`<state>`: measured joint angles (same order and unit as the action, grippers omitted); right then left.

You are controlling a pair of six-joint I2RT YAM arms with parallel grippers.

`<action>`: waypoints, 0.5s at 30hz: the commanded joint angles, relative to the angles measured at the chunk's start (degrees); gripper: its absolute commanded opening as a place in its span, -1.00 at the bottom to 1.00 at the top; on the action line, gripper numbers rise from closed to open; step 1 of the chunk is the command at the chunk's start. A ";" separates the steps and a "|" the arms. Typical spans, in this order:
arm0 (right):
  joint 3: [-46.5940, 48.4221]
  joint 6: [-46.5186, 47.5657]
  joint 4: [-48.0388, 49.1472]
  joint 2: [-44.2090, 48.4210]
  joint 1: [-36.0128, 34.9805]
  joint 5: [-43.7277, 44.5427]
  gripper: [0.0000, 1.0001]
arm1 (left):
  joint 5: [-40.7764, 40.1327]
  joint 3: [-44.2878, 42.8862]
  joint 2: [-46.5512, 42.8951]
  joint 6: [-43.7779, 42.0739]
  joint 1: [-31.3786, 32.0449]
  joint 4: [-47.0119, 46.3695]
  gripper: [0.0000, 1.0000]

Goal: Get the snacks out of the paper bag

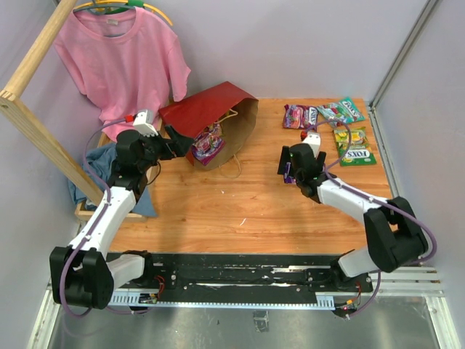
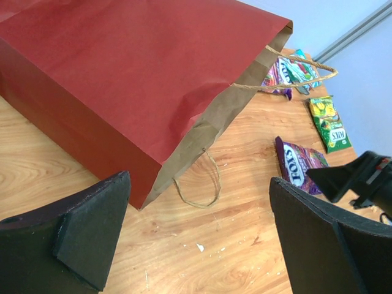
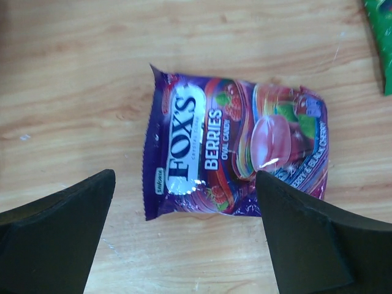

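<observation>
The dark red paper bag (image 1: pixel 207 110) lies on its side at the back left, its brown mouth facing right, with purple packets (image 1: pixel 208 144) showing inside. My left gripper (image 1: pixel 178 142) is open and empty beside the bag's near side. In the left wrist view the bag (image 2: pixel 122 73) fills the top and its loop handle (image 2: pixel 202 184) lies on the wood. My right gripper (image 1: pixel 288 171) is open just over a purple Fox's packet (image 3: pixel 236 153) that lies flat on the table. That packet also shows in the left wrist view (image 2: pixel 297 165). Purple (image 1: pixel 300 116), teal (image 1: pixel 341 110) and yellow-green (image 1: pixel 354 145) packets lie at the back right.
A pink T-shirt (image 1: pixel 123 58) hangs at the back left behind a slanted wooden beam (image 1: pixel 36 123). A blue cloth (image 1: pixel 98 171) lies under my left arm. Grey walls close the back and right sides of the wooden table (image 1: pixel 240 203).
</observation>
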<state>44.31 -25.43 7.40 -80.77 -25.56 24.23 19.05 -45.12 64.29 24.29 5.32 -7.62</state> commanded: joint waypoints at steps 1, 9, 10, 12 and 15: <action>-1.52 -1.32 -1.64 -4.26 -1.90 6.19 0.97 | -0.32 -1.29 -0.46 -0.81 -0.49 -1.58 0.99; -3.03 -3.87 -2.87 -5.80 -1.82 11.35 0.97 | -0.40 -1.33 -0.09 -1.12 -0.50 -1.67 0.99; -3.39 -4.02 -2.36 -5.91 -1.73 11.61 0.97 | -0.37 -1.37 -0.01 -1.22 -0.49 -1.60 0.99; -3.87 -4.36 -1.48 -6.57 -1.33 11.32 0.97 | -0.41 -1.37 -0.15 -1.29 -0.49 -1.51 0.99; -4.30 -5.22 0.12 -8.59 0.29 7.62 0.97 | -0.41 -1.33 -0.48 -1.33 -0.51 -1.43 0.99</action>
<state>41.21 -28.51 5.76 -87.13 -26.79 32.51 18.87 -45.12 64.29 24.03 5.32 -7.62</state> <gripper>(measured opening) 0.984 0.994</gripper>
